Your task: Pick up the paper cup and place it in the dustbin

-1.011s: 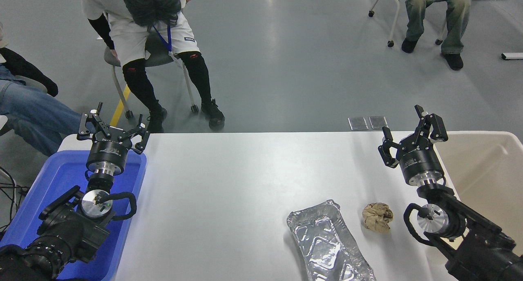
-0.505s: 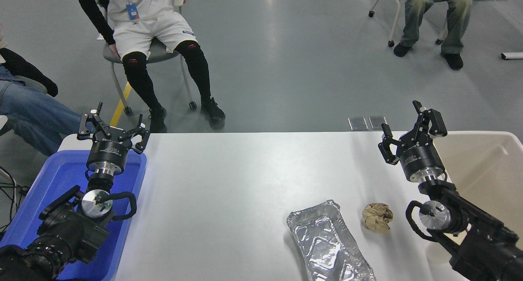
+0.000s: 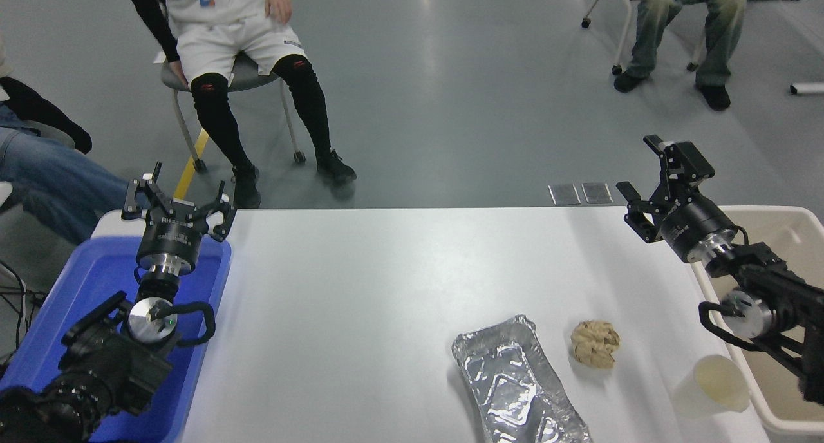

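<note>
The paper cup (image 3: 711,385) lies on its side on the white table (image 3: 386,288) near the front right corner, its open mouth facing right, next to the dustbin's rim. The dustbin (image 3: 782,227), a beige tub, stands at the table's right edge. My right gripper (image 3: 647,172) is open and empty, raised above the table's far right edge, well behind the cup. Its arm reaches over the dustbin. My left gripper (image 3: 177,195) is open and empty, parked over the blue tub at the left.
A crumpled brown paper ball (image 3: 595,343) and a silver foil tray (image 3: 515,382) lie left of the cup. A blue plastic tub (image 3: 77,282) stands at the table's left edge. People sit on chairs beyond the far side.
My right arm has swung right and back, over the dustbin, uncovering the paper cup that it hid before. The gripper stayed open. The seated person at the top left sat up.
</note>
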